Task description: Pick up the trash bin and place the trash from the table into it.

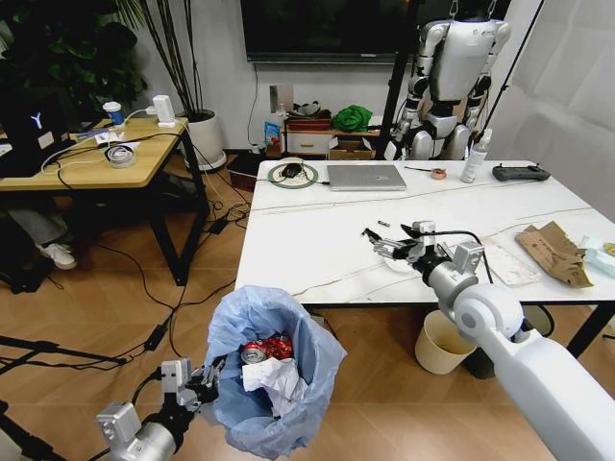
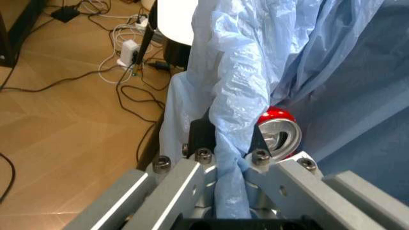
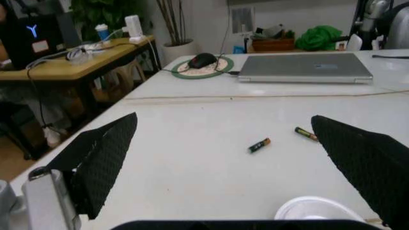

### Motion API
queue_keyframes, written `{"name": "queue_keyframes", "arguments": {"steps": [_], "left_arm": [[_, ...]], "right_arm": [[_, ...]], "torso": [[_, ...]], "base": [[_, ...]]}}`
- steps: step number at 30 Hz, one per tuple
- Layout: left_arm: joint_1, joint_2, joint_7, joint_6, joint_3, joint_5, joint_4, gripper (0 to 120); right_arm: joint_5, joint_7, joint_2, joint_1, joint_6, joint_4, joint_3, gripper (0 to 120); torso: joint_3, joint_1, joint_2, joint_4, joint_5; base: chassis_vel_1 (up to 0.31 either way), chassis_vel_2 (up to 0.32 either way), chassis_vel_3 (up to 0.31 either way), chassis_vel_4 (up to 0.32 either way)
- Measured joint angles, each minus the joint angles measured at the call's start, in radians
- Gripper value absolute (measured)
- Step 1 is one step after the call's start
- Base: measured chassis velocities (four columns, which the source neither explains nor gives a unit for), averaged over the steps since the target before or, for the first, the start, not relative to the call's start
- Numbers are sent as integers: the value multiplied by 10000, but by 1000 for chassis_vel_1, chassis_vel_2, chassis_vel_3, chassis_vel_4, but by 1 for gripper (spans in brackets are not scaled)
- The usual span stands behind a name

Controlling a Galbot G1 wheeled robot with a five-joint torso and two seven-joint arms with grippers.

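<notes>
Holding the trash bin (image 1: 274,370) by its bag rim, my left gripper (image 2: 223,153) is clamped on plastic at 9 o'clock. Right gripper (image 1: 394,246) is spread wide over the table (image 1: 307,240). Thin bag could slip, probably.

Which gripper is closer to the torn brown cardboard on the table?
Right. The right gripper hovers open over the table, with the torn brown cardboard farther along toward the robot's right. The left gripper is below table level, shut on the trash bin bag.
</notes>
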Motion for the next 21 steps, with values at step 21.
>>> {"name": "queue_keyframes", "arguments": {"steps": [21], "left_arm": [[-32, -14, 60, -47, -94, 29, 94, 0]], "right_arm": [[-1299, -944, 345, 1053, -2521, -2091, -555, 100]], "torso": [[-1, 0, 2, -1, -2]], "base": [[0, 0, 0, 0]]}}
